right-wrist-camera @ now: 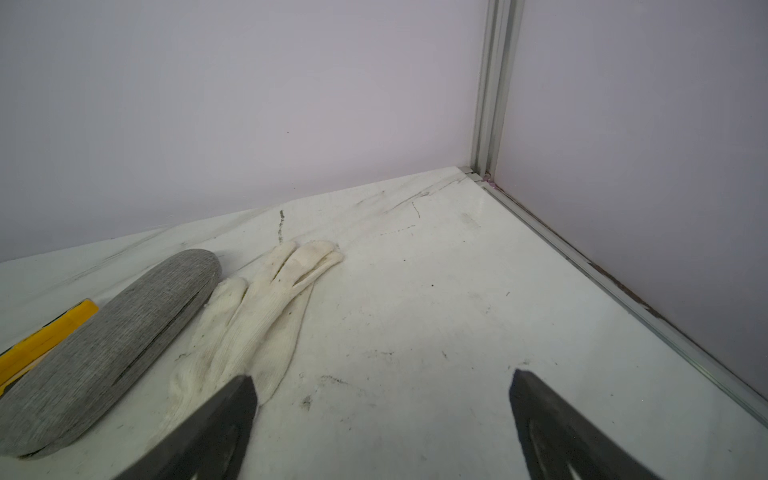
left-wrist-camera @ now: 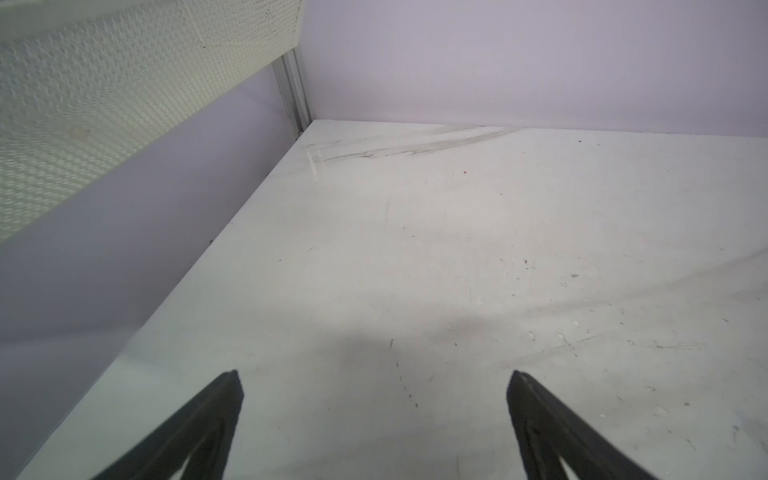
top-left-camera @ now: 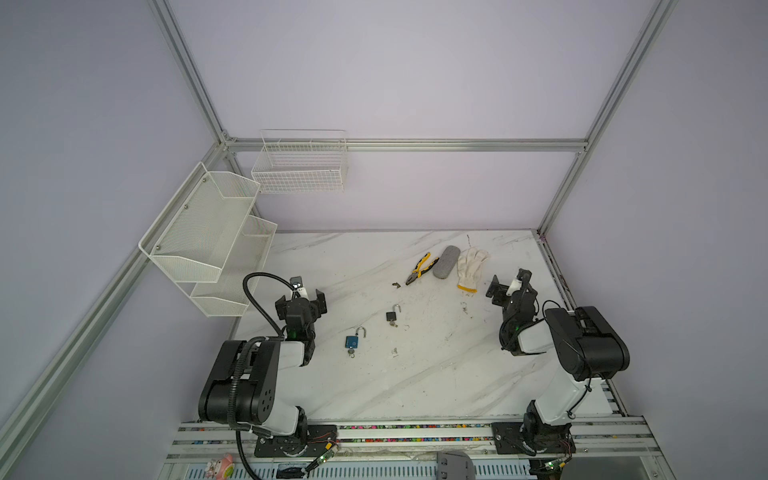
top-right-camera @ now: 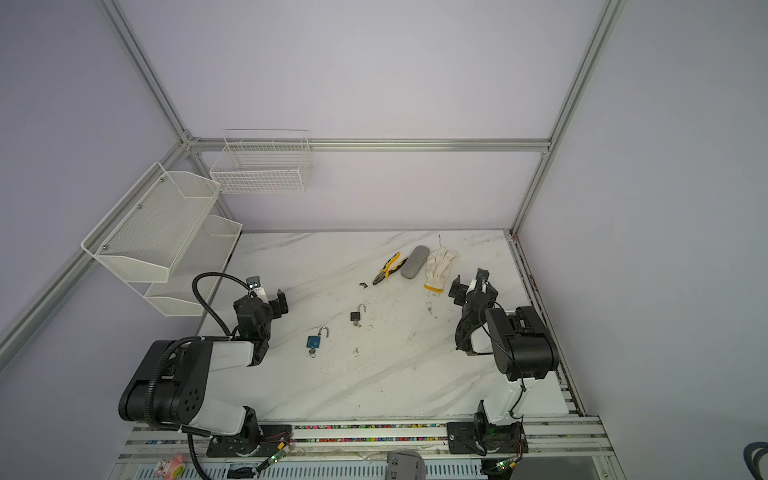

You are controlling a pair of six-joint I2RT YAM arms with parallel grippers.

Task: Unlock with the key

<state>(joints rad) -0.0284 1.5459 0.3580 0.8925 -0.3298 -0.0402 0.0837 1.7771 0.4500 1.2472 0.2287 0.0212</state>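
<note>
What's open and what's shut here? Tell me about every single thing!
blue padlock, shackle open, key at its base.
black padlock, shackle open, key at its base.
grey case, shut.
pliers, closed.
glove, lying flat.
left end effector, open, empty.
right end effector, open, empty.

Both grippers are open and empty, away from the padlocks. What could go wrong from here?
The key at the base of the blue padlock is tiny; the left gripper could shove the lock across the smooth table instead of gripping it.
Neither wrist view shows a padlock, so the approach relies on the top views.
The right gripper sits close to the glove and could snag it.
</note>
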